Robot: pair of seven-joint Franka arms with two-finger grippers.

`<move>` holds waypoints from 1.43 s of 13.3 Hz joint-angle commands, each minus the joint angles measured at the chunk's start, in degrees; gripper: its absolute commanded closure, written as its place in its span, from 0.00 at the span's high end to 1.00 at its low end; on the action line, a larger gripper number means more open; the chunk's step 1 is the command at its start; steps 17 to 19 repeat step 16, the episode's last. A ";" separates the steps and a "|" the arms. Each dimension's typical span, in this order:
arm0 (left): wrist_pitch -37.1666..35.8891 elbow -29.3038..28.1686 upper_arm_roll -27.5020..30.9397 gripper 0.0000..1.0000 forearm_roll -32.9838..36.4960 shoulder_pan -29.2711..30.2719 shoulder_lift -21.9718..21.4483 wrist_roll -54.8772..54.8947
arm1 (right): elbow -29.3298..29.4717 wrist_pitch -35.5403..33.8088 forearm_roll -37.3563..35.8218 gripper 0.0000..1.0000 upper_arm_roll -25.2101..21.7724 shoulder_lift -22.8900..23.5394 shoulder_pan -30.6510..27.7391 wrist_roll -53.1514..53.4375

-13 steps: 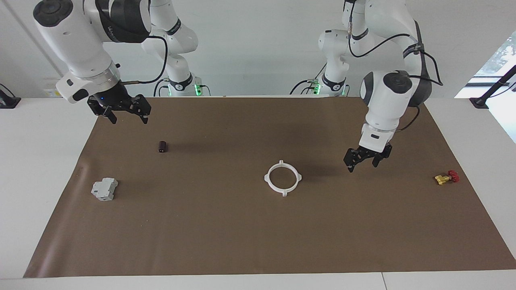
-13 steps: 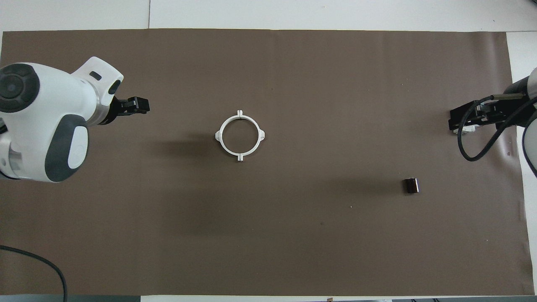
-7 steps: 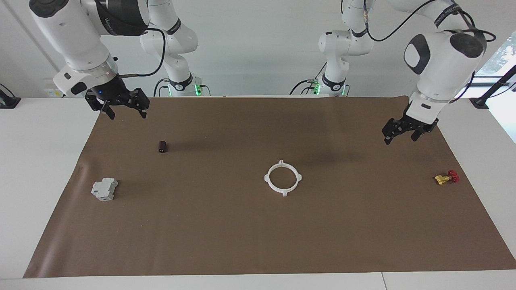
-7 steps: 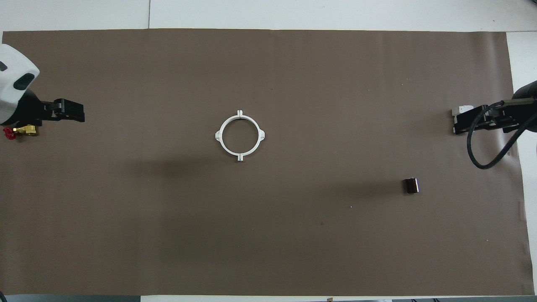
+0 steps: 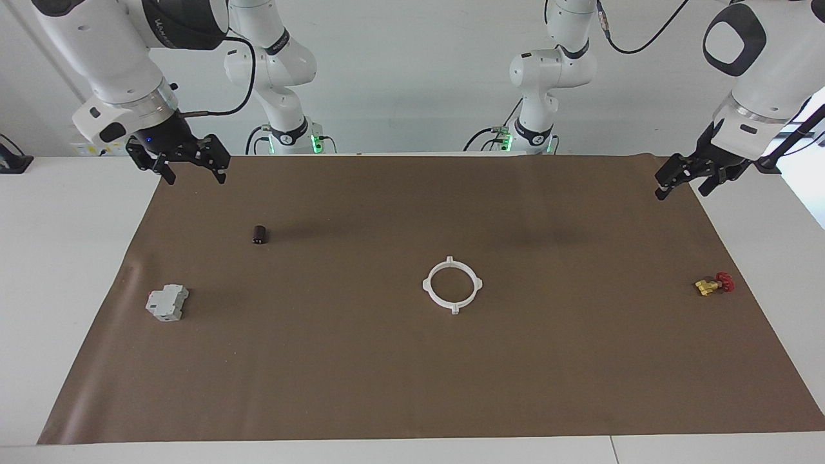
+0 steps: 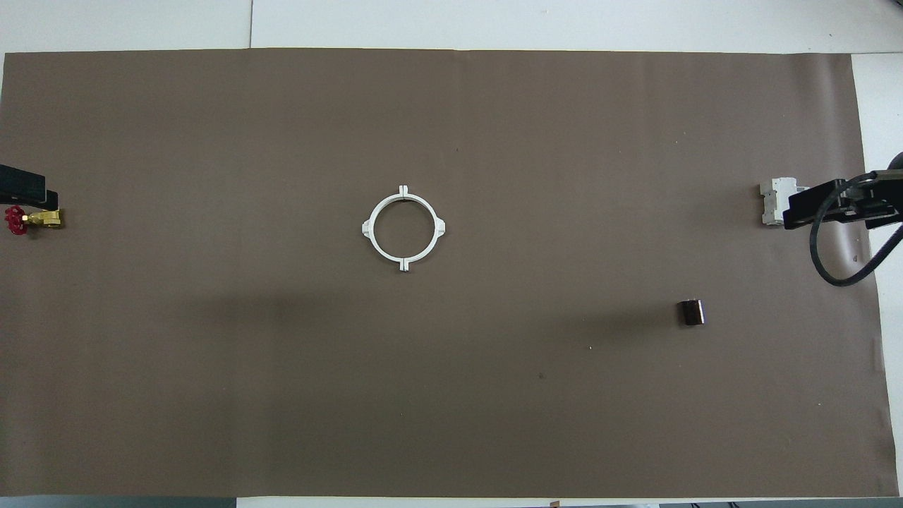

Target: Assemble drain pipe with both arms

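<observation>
The drain pipe (image 5: 452, 284) lies on the brown mat as one white ring with four tabs, near the middle; it also shows in the overhead view (image 6: 403, 227). Nothing touches it. My left gripper (image 5: 680, 192) is open and empty, raised over the mat's corner at the left arm's end; only its tip shows in the overhead view (image 6: 39, 189). My right gripper (image 5: 195, 177) is open and empty, raised over the mat's corner at the right arm's end; in the overhead view (image 6: 790, 212) it partly covers the grey block.
A grey boxy block (image 5: 167, 303) and a small dark cylinder (image 5: 260, 234) lie toward the right arm's end. A brass valve with a red handle (image 5: 712, 284) lies toward the left arm's end. The brown mat (image 5: 412, 386) covers the white table.
My left gripper has risen and drawn away from beside the ring to the mat's corner at its own end. My right gripper has risen a little and drawn outward. The ring has not moved.
</observation>
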 commanded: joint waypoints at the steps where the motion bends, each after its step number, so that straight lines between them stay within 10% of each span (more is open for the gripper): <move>1: -4.25 2.55 0.05 1.00 -0.74 0.18 -0.46 0.85 | -0.75 0.81 -0.61 1.00 0.44 -0.66 -0.72 -0.79; 19: -3.38 -3.16 -0.75 1.00 2.60 -0.18 -5.48 0.06 | -0.31 2.21 -0.70 1.00 0.35 -0.22 -1.77 -0.87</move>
